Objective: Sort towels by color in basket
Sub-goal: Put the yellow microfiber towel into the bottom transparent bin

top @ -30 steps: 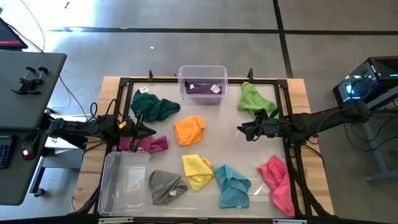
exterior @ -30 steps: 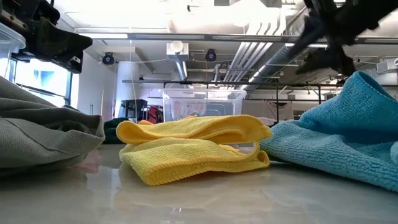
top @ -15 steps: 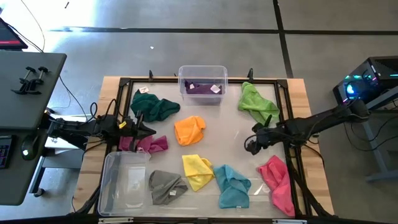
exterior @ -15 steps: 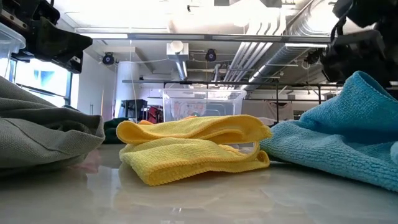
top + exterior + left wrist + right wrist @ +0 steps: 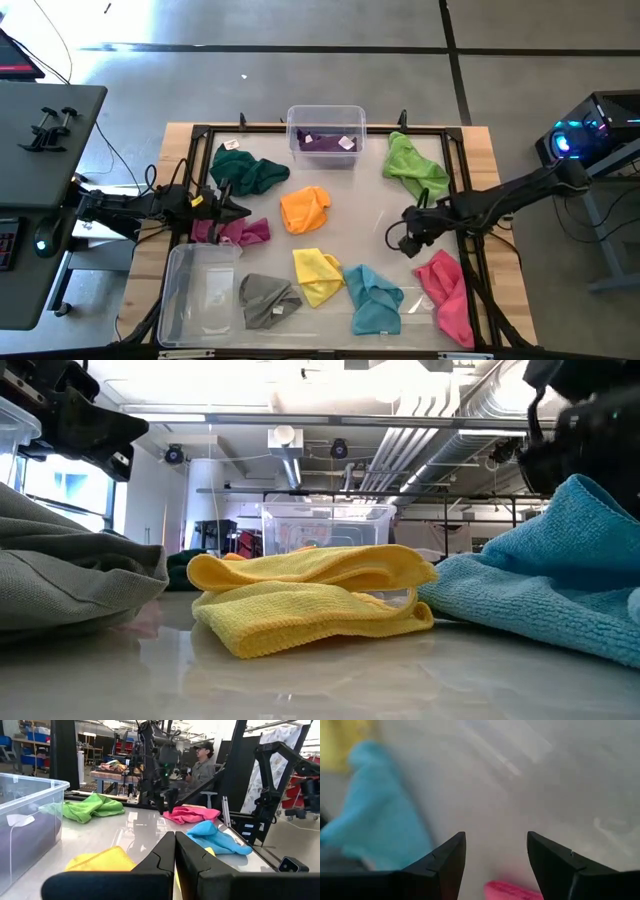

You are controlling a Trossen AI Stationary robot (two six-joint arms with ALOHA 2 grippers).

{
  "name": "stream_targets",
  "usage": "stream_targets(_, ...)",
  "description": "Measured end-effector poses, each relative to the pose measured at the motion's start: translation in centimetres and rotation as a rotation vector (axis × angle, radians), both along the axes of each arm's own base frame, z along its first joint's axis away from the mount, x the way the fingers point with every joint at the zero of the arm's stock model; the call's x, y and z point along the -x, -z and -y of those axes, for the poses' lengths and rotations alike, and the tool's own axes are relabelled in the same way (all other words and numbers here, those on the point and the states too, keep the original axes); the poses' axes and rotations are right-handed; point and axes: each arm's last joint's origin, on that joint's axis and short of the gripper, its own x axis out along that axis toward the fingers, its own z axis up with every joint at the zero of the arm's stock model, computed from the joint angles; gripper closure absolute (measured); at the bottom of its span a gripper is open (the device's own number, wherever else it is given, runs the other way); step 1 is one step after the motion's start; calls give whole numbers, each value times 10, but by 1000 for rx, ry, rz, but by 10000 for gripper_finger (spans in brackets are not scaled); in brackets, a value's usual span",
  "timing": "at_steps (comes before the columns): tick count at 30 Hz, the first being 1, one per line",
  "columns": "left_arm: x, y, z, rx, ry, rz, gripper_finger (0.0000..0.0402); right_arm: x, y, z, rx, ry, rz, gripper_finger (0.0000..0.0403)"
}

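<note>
Overhead, table-level, two wrist views

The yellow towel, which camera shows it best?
The low view: the yellow towel fills the middle, close up, with its folds plain. The high view shows it whole but small, between the grey towel and the cyan towel. The left wrist view catches only a part. The right wrist view gives just a yellow blur.

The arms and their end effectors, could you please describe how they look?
Both arms are dark, slim, jointed links with black cables along them. The left end effector shows a small yellow marking near the wrist. The right end effector has two black, flat-faced, wedge-shaped fingers.
</note>
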Motion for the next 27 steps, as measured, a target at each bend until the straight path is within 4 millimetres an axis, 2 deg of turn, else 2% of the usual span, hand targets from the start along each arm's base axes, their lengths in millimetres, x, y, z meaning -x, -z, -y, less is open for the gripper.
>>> stream_targets(6,0,0,0,0,0,0,402,-5,-14,-10,66,-215,105,199)
stream_targets(17,0,0,0,0,0,0,402,-4,-16,-3,88,-113,98,199)
stream_targets(27,0,0,0,1,0,0,401,-5,-17,3,147,-202,136,199)
